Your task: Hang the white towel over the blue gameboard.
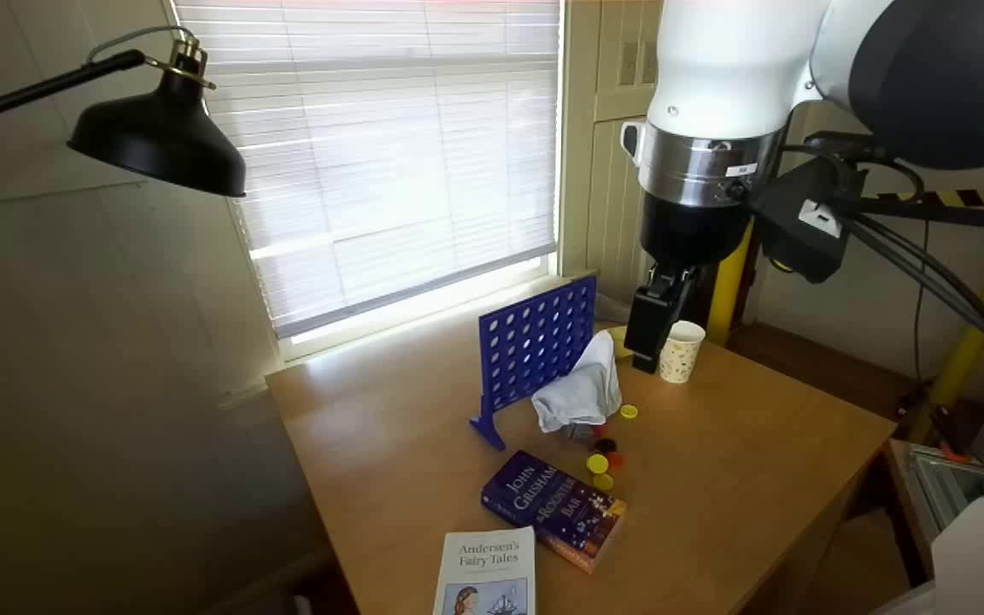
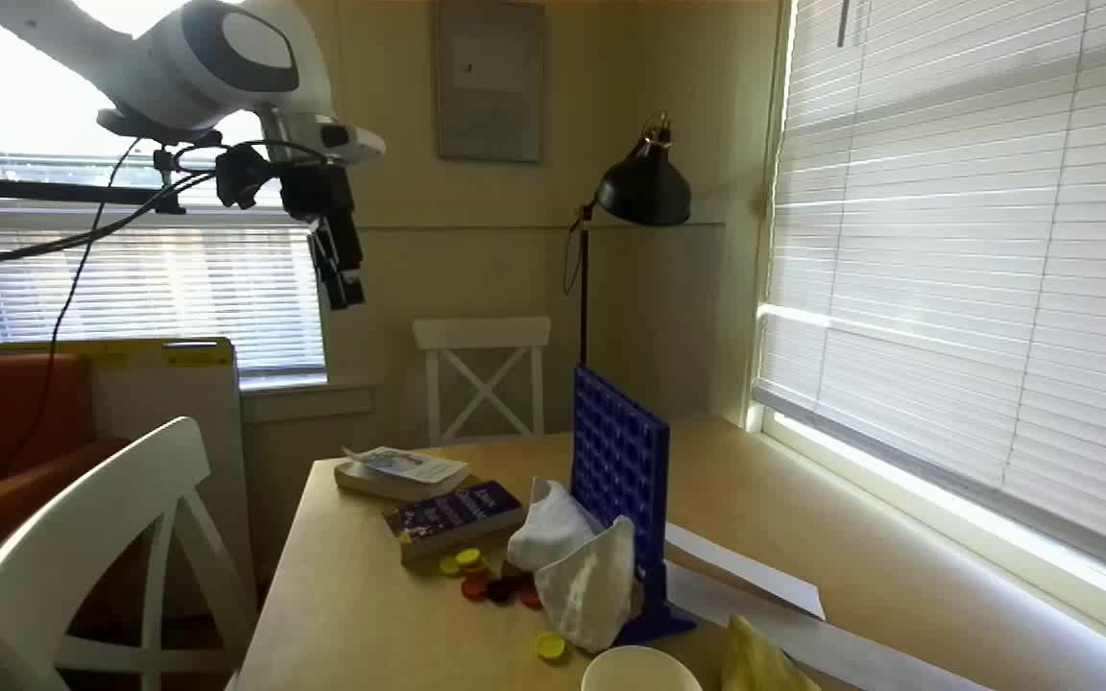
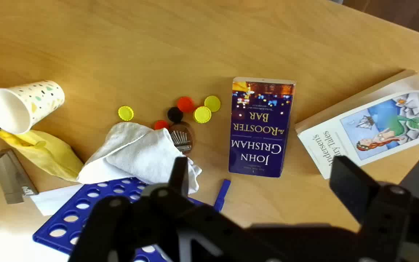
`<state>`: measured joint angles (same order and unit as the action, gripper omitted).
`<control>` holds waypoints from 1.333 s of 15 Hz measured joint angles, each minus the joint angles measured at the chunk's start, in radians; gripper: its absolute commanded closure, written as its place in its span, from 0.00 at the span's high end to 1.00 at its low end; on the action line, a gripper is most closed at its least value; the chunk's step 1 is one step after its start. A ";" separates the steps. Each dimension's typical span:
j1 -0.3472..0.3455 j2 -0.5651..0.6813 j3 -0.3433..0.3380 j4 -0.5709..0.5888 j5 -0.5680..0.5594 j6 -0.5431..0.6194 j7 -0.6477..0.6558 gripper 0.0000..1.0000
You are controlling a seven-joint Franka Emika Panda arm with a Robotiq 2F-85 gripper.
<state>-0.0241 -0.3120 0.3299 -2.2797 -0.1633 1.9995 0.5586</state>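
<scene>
The pincer (image 3: 266, 181) hangs well above the surface (image 2: 351, 624), its two fingers (image 3: 353, 187) spread wide apart. The white towel (image 3: 140, 149) lies crumpled on the surface below the pincer, left of the gap between the fingers in the wrist view and partly hidden by the finger on that side. The blue gameboard (image 1: 535, 342) stands upright just beside the towel, lower than the pincer in both exterior views; the towel is bunched before the lower part of one face, but whether the two touch cannot be told. In the wrist view, the dark-blue book (image 3: 262, 127), titled The Rooster Bar, appears between the fingers, and the white book (image 3: 371, 131), Andersen's Fairy Tales, past the opposite fingertip. Yellow, red and black discs (image 3: 202, 114) lie below the pincer, near the towel. Well to the left of the pincer in that same view, a speckled paper cup (image 3: 46, 96) stands near a yellow object (image 3: 53, 154).
</scene>
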 measured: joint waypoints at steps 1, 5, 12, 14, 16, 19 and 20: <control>0.000 0.000 0.000 0.000 0.000 0.000 0.000 1.00; 0.000 0.000 0.000 0.000 0.000 0.000 0.000 1.00; 0.015 0.010 -0.037 0.008 0.001 0.024 0.000 1.00; 0.013 0.032 -0.086 0.025 0.009 0.055 -0.004 1.00; 0.006 0.062 -0.153 0.043 0.036 0.090 -0.019 1.00; -0.011 0.116 -0.259 0.058 0.130 0.172 -0.092 1.00; -0.017 0.139 -0.290 0.060 0.163 0.207 -0.124 1.00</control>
<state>-0.0410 -0.1731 0.0399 -2.2195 -0.0004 2.2067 0.4345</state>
